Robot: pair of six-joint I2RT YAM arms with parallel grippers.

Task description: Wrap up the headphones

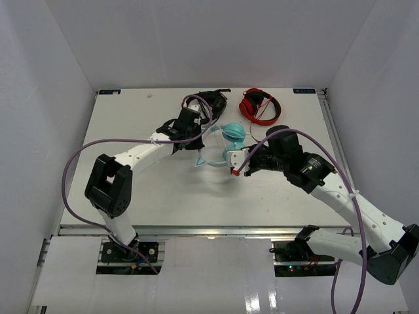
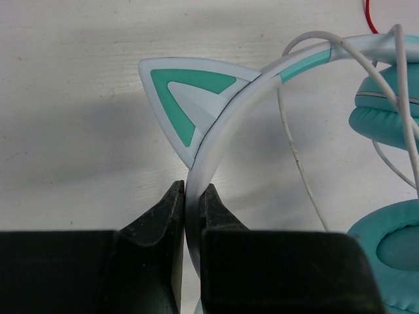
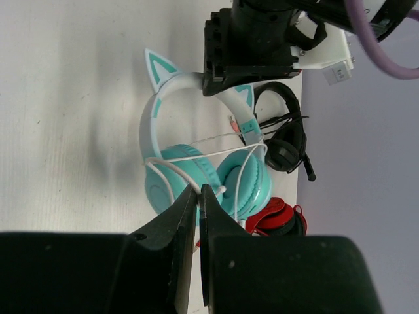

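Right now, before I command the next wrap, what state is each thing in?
teal headphones: held by headband, white cable looped across ear cups
left gripper: fingers shut on headband, beside a cat ear
right gripper: fingers shut, seemingly pinching white cable
black headphones: lying on table, untouched
red headphones: lying on table, untouched

A: Headphones, how many?
B: Three. A teal set (image 3: 196, 171), a black set (image 3: 286, 140), a red set (image 3: 277, 218).
A: On the teal set?
B: Two cat ears (image 3: 159, 68), two cups (image 3: 249, 180).
A: Arms?
B: Two, the left arm (image 1: 141, 154) and the right arm (image 1: 342, 197).
A: Grippers?
B: Two, the left gripper (image 2: 193, 208) and the right gripper (image 3: 198, 201).
A: Tables?
B: One table (image 1: 131, 112).
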